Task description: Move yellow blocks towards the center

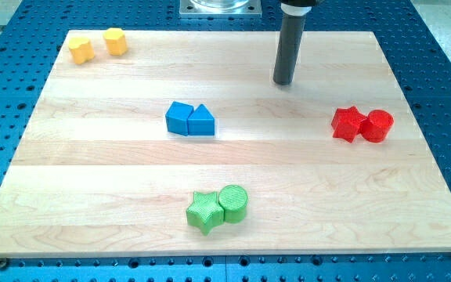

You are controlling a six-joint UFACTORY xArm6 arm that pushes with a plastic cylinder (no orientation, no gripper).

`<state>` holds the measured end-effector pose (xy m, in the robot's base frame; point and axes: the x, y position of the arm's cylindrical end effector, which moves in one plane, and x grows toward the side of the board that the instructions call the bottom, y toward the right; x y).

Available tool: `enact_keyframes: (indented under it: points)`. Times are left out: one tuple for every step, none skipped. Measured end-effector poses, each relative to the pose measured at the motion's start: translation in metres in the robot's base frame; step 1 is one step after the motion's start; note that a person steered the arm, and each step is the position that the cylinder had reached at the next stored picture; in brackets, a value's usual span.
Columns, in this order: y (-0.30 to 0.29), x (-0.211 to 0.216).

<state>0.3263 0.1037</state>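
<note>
Our worktop (116,172) carries no readable writing. My tip (283,81), a bare rod with no gripper, holds nothing. Far to its left, at the view's top-left corner, sit the yellow blocks (98,45). Blue blocks (190,120) lie lower left, red blocks (362,124) lower right, green blocks (218,208) below.

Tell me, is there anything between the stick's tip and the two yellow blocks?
No. In the camera view, only bare wooden board lies between my tip and the two yellow blocks at the view's top left.
</note>
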Motion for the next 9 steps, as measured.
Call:
enact_keyframes:
  points:
    - [0.000, 0.000]
    - [0.000, 0.003]
    - [-0.001, 0.004]
    - [-0.007, 0.004]
    - [-0.074, 0.004]
    - [-0.103, 0.004]
    - [-0.171, 0.009]
    - [-0.185, 0.009]
    - [-0.197, 0.009]
